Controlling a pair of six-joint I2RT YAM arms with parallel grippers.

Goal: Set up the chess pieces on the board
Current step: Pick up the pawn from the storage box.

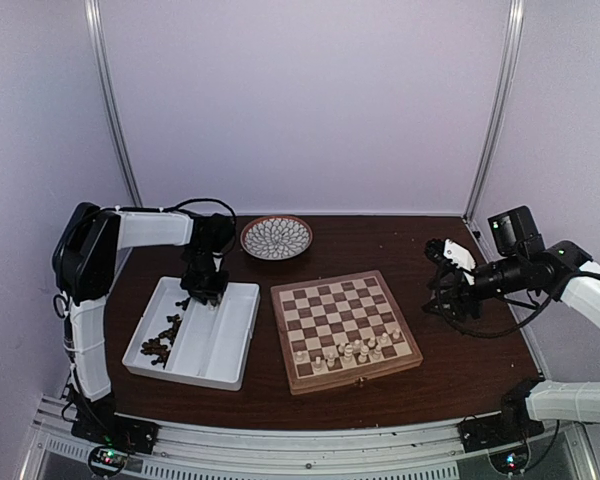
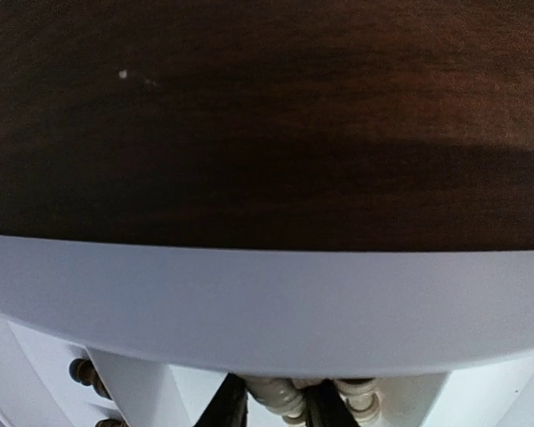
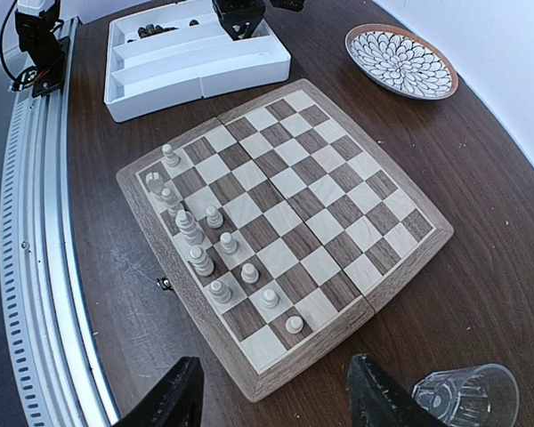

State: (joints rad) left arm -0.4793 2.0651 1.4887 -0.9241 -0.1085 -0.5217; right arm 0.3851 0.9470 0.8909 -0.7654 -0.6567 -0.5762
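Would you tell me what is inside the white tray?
Dark brown chess pieces lie in the tray's left compartment; the left gripper hides its far end.

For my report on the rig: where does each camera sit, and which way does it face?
Top external: high behind the robot, looking down; left arm, right arm, left gripper over the white tray, chessboard, patterned plate.
Left wrist: close against the tray's rim, facing dark tabletop; only blurred dark bits of its gripper below.
Right wrist: beside the chessboard, facing across it toward the tray; open right gripper at the bottom.
Shared: top external and right wrist both show chessboard, tray, plate, left gripper.
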